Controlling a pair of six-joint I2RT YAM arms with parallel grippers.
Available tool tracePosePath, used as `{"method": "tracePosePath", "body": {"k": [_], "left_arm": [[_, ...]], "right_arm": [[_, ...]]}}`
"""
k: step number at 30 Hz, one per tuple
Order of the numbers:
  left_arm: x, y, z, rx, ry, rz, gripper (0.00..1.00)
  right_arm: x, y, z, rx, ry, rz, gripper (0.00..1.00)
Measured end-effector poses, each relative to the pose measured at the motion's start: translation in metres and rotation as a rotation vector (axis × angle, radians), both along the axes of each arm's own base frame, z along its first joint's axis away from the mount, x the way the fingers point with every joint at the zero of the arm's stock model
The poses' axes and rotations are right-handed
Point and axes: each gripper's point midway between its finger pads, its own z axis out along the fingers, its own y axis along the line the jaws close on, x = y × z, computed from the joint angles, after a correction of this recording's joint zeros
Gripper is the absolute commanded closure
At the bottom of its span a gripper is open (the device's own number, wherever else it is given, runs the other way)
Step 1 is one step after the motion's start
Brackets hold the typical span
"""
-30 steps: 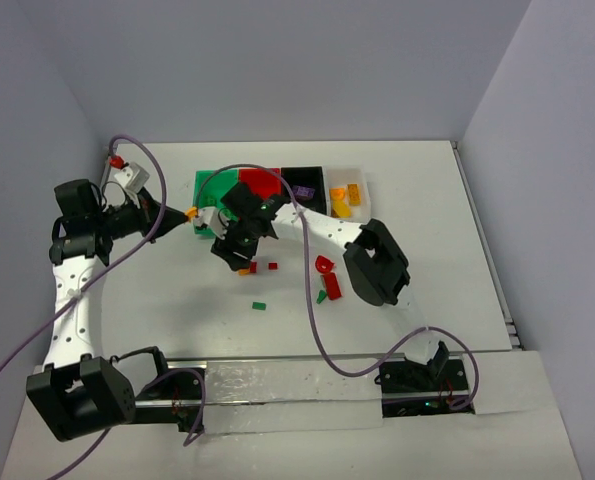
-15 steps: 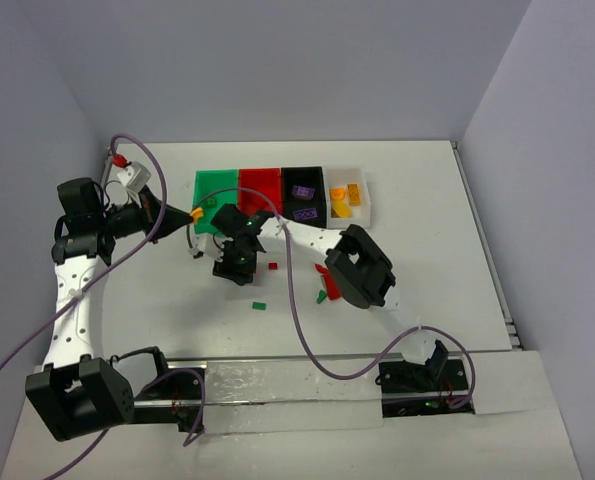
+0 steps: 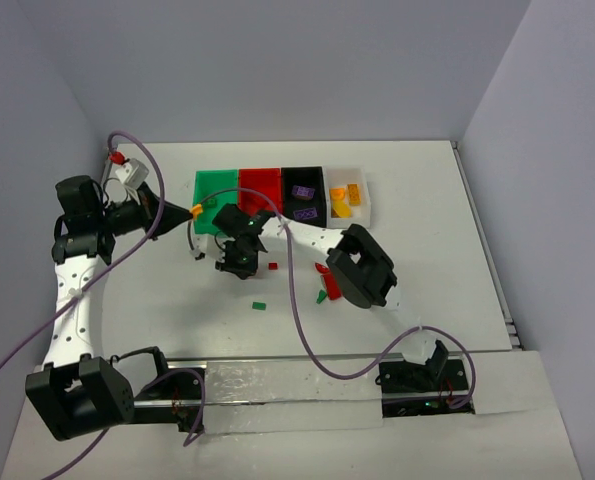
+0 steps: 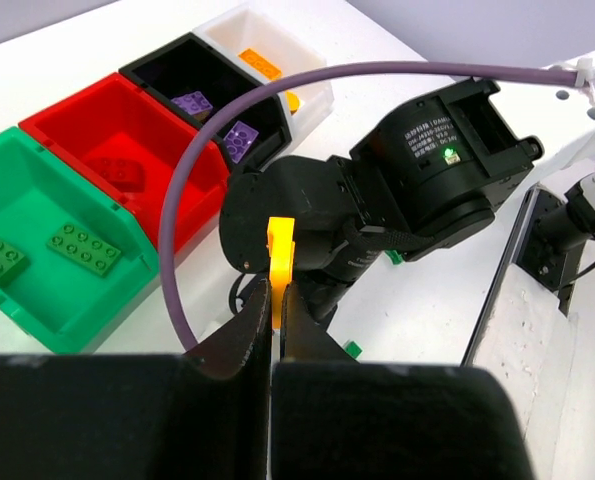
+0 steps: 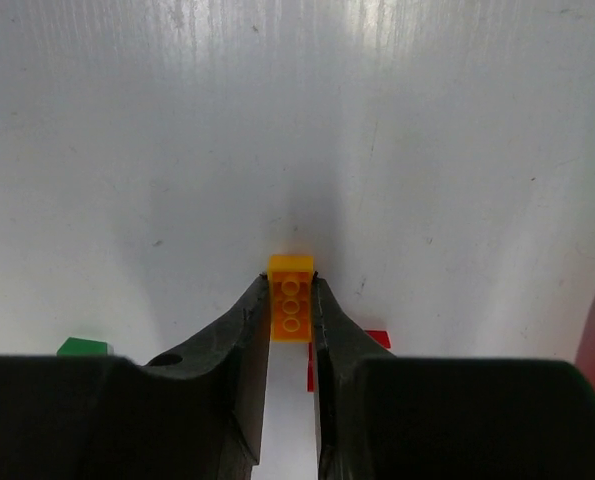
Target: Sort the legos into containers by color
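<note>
My left gripper (image 4: 277,293) is shut on a thin orange-yellow lego (image 4: 280,258) and holds it in the air left of the bins, at the fingertips (image 3: 191,213). The right gripper (image 5: 290,292) is down on the table in front of the green bin (image 3: 217,183), shut on a small orange-yellow brick (image 5: 290,298) with three studs showing. In the top view the right wrist (image 3: 239,258) hides that brick. The red bin (image 3: 260,181), black bin (image 3: 302,176) and white bin (image 3: 365,203) follow in a row.
Loose legos lie on the table: a green one (image 3: 259,306), a red one (image 3: 272,266), and red and green ones (image 3: 324,288) beside the right arm's elbow. Green plates (image 4: 82,247) lie in the green bin, purple ones (image 4: 240,135) in the black bin, orange ones (image 3: 342,203) in the white.
The right arm came down a little way to the table, then its jaws closed on the orange-yellow brick. The left arm has barely moved.
</note>
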Motion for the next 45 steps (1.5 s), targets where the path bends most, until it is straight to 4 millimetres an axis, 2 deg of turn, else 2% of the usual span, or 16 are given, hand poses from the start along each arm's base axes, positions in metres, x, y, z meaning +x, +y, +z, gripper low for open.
{"method": "tracePosePath", "body": {"k": [8,11,13,15,18,20,23,26,29,33,38,40,41,45], "left_arm": [[0.013,0.002,0.027,-0.081,-0.035,0.074,1.0],[0.022,0.005,0.043,-0.116,-0.058,0.115,1.0],[0.029,0.007,0.053,-0.123,-0.069,0.143,1.0],[0.042,0.009,0.068,-0.115,-0.1,0.171,1.0],[0.061,0.002,0.081,-0.093,-0.134,0.196,1.0],[0.072,-0.015,0.083,-0.076,-0.134,0.188,1.0],[0.089,-0.054,0.076,-0.048,-0.103,0.15,1.0],[0.113,-0.093,0.063,-0.012,-0.079,0.136,1.0],[0.127,-0.129,0.043,0.017,-0.04,0.121,1.0],[0.148,-0.171,0.02,0.054,-0.013,0.111,1.0],[0.174,-0.198,-0.009,0.105,0.011,0.14,1.0],[0.18,-0.203,-0.019,0.118,0.021,0.151,1.0],[0.182,-0.207,-0.024,0.123,0.025,0.153,1.0],[0.195,-0.221,-0.034,0.12,0.018,0.156,1.0]], "right_arm": [[-0.013,-0.024,0.008,-0.016,0.023,-0.035,1.0],[-0.012,-0.036,0.031,0.015,0.021,-0.074,1.0],[-0.004,-0.047,0.055,0.071,0.021,-0.126,1.0],[0.013,-0.062,0.089,0.147,0.017,-0.204,1.0],[0.056,-0.094,0.15,0.302,-0.028,-0.365,1.0],[0.086,-0.126,0.187,0.398,-0.073,-0.486,1.0],[0.123,-0.176,0.216,0.477,-0.136,-0.659,1.0],[0.143,-0.218,0.211,0.478,-0.156,-0.807,1.0],[0.154,-0.243,0.188,0.425,-0.149,-0.922,1.0],[0.172,-0.253,0.149,0.351,-0.124,-1.014,1.0],[0.186,-0.259,0.101,0.266,-0.077,-1.09,0.98],[0.188,-0.264,0.088,0.236,-0.07,-1.117,0.9],[0.189,-0.267,0.085,0.228,-0.071,-1.128,0.82],[0.195,-0.275,0.085,0.222,-0.092,-1.157,0.32]]}}
